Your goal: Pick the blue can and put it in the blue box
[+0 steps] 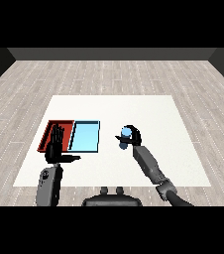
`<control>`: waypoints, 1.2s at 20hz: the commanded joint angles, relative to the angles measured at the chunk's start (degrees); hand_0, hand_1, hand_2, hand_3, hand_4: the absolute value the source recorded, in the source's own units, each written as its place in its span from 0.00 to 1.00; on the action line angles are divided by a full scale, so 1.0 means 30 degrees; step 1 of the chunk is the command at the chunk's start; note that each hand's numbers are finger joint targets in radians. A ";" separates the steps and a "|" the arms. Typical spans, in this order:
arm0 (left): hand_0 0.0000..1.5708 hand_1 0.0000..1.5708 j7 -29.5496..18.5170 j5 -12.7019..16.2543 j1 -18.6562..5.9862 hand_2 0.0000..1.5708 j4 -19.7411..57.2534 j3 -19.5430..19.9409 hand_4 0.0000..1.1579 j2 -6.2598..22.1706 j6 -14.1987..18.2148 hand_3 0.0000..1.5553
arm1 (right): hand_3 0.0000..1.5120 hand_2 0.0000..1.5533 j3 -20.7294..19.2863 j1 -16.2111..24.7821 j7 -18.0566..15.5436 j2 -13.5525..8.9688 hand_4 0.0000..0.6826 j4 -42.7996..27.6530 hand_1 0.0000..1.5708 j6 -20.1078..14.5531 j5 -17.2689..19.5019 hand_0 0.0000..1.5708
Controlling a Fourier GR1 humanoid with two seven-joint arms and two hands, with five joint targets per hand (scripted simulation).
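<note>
Left hand (55, 145) is raised over the near part of the red tray (48, 130), fingers straight and spread, holding nothing. Light blue tray (85, 137) lies just right of it. Further right, the right hand (132, 137) is curled round the blue can (126, 134), held above the white table (158, 114), well apart from the trays.

No text, label, brand, number or sign can be read anywhere; the blue can (127, 133) shows no legible marking; the red tray (50, 130) and the light blue tray (85, 137) are plain-coloured; the white bench (148, 114) bears no writing.
</note>
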 commanded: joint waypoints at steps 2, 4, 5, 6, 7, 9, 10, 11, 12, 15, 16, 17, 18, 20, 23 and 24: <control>0.00 0.00 0.1076 -0.0408 0.0154 0.00 -0.1358 -0.0493 0.00 -0.0159 0.0587 0.00 | 0.94 0.94 0.0827 0.0316 0.0813 0.0186 0.93 -0.1494 0.95 -0.1560 0.0566 0.95; 0.00 0.00 -0.0304 -0.0868 0.0127 0.00 0.0363 -0.0696 0.00 -0.0096 0.0012 0.00 | 0.93 0.94 0.1259 0.0230 0.2726 -0.0016 0.94 -0.3955 0.95 -0.2225 0.1412 0.95; 0.00 0.00 -0.0280 -0.1456 -0.0329 0.00 0.0781 -0.1043 0.00 -0.0337 0.0456 0.00 | 0.93 0.94 0.0765 -0.0072 0.2395 -0.0630 0.92 -0.3222 0.92 -0.1520 0.1526 0.92; 0.00 0.00 0.0362 -0.0944 0.0428 0.00 -0.0699 -0.1149 0.00 -0.0146 -0.0019 0.00 | 0.93 0.93 0.1374 0.0814 0.3096 -0.0781 0.91 -0.4584 0.90 -0.1350 0.1918 0.90; 0.00 0.00 0.1396 -0.1500 0.0687 0.00 -0.1629 -0.1801 0.00 -0.0342 0.0431 0.00 | 0.93 0.93 0.0865 -0.0322 0.2576 -0.0407 0.91 -0.3558 0.91 -0.2274 0.2079 0.91; 0.00 0.00 0.1670 -0.1064 0.0277 0.00 -0.1294 -0.2093 0.00 -0.0582 0.0074 0.00 | 0.93 0.93 0.1171 0.0537 0.2517 -0.1228 0.92 -0.4667 0.93 -0.1475 0.2506 0.93; 0.00 0.00 0.1762 -0.1279 -0.0368 0.00 -0.0750 -0.2489 0.00 -0.0950 0.0283 0.00 | 0.93 0.94 0.1500 0.0344 0.3978 -0.1212 0.91 -0.6406 0.93 -0.2495 0.2669 0.93; 0.00 0.00 0.0598 -0.1972 0.1015 0.00 -0.0347 -0.3006 0.00 -0.1267 0.0279 0.00 | 0.92 0.93 0.2058 0.0352 0.4418 -0.1180 0.91 -0.7085 0.91 -0.3230 0.3312 0.91; 0.00 0.00 0.2688 -0.0744 -0.1486 0.00 0.0558 -0.1789 0.00 -0.0433 -0.0013 0.00 | 0.92 0.93 0.1830 0.0517 0.4785 -0.2361 0.91 -0.7753 0.91 -0.1868 0.3035 0.91; 0.00 0.00 0.1440 -0.1659 -0.0798 0.00 0.1677 -0.2441 0.00 -0.0432 -0.0363 0.00 | 0.92 0.93 0.1669 0.0278 0.5062 -0.2729 0.90 -0.8891 0.92 -0.1627 0.3422 0.92; 0.00 0.00 0.2532 -0.2219 -0.0797 0.00 0.0590 -0.3500 0.00 -0.1165 0.0301 0.00 | 0.93 0.93 0.1648 0.0484 0.4886 -0.2638 0.90 -0.9154 0.91 -0.1857 0.3713 0.91; 0.00 0.00 0.1936 -0.2421 -0.1709 0.00 0.2010 -0.3910 0.00 -0.1339 0.1222 0.00 | 0.93 0.93 0.2016 0.1051 0.5054 -0.2546 0.91 -0.9598 0.91 -0.2017 0.4219 0.91; 0.00 0.00 0.2527 -0.2482 -0.1165 0.00 0.1279 -0.3942 0.00 -0.1345 0.0821 0.00 | 0.93 0.93 0.2262 0.1182 0.5802 -0.2506 0.91 -1.0547 0.90 -0.2244 0.4569 0.90; 0.00 0.00 0.2469 -0.2479 -0.1217 0.00 0.1407 -0.4119 0.00 -0.1354 0.1026 0.00 | 0.93 0.93 0.2468 0.2272 0.6578 -0.2425 0.91 -1.2250 0.90 -0.2383 0.5254 0.90; 0.00 0.00 0.3326 -0.2753 -0.0351 0.00 -0.0245 -0.4915 0.00 -0.1361 0.1732 0.00 | 0.93 0.93 0.2731 0.3416 0.7079 -0.1925 0.91 -1.3587 0.90 -0.2479 0.6234 0.90; 0.00 0.00 0.2412 -0.2750 -0.1647 0.00 0.2032 -0.4511 0.00 -0.1362 0.1763 0.00 | 0.93 0.93 0.2795 0.3515 0.8141 -0.2184 0.91 -1.4826 0.90 -0.2397 0.6432 0.90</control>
